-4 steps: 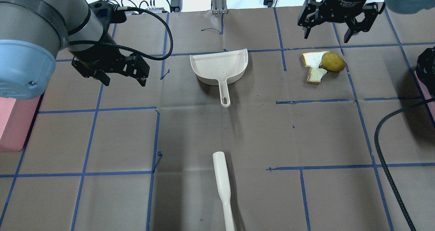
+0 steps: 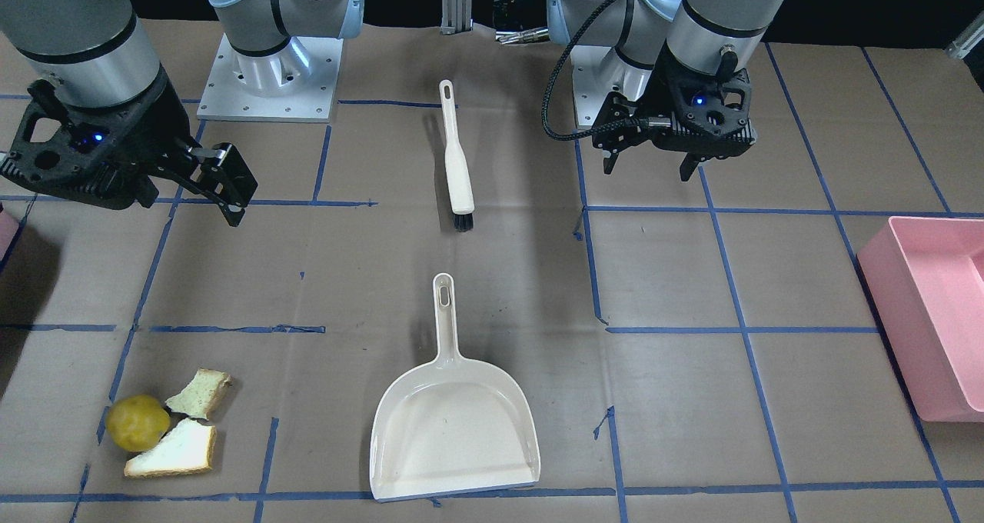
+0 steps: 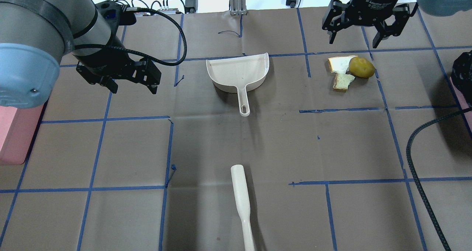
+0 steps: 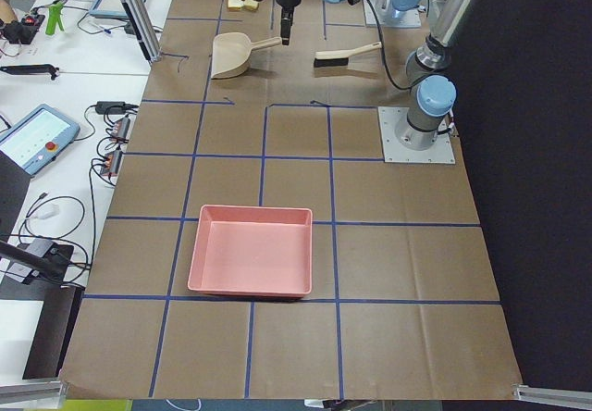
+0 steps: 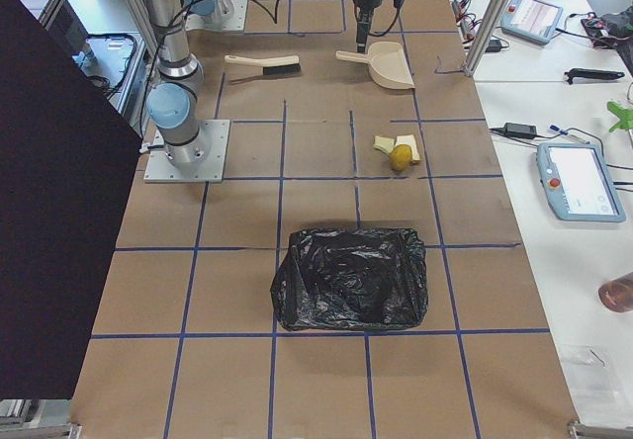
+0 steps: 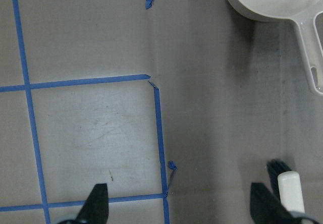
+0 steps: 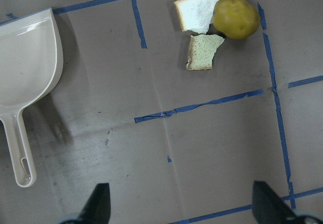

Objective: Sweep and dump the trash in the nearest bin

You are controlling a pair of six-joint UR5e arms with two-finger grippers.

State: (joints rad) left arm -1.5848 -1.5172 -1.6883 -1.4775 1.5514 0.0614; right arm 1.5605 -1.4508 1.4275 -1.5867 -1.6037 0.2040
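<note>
The trash lies together at the table's far right: a yellow lemon (image 3: pixel 361 67) (image 2: pixel 138 423) (image 7: pixel 235 17) touching two torn bread pieces (image 3: pixel 341 63) (image 3: pixel 343 82) (image 7: pixel 198 14). A cream dustpan (image 3: pixel 239 74) (image 2: pixel 453 431) lies mid-table with its handle toward the robot. A cream brush (image 3: pixel 241 203) (image 2: pixel 455 154) lies nearer the robot. My right gripper (image 3: pixel 352 43) (image 7: pixel 182 204) is open and empty, high above the table near the trash. My left gripper (image 3: pixel 133 91) (image 2: pixel 646 173) (image 6: pixel 180 206) is open and empty, left of the dustpan.
A pink bin (image 2: pixel 934 315) (image 4: pixel 252 249) stands at the table's left end. A bin lined with a black bag (image 5: pixel 351 276) stands at the right end, closer to the trash. Blue tape lines grid the brown table cover.
Both grippers have stayed in place. The trash, dustpan and brush have not moved.
</note>
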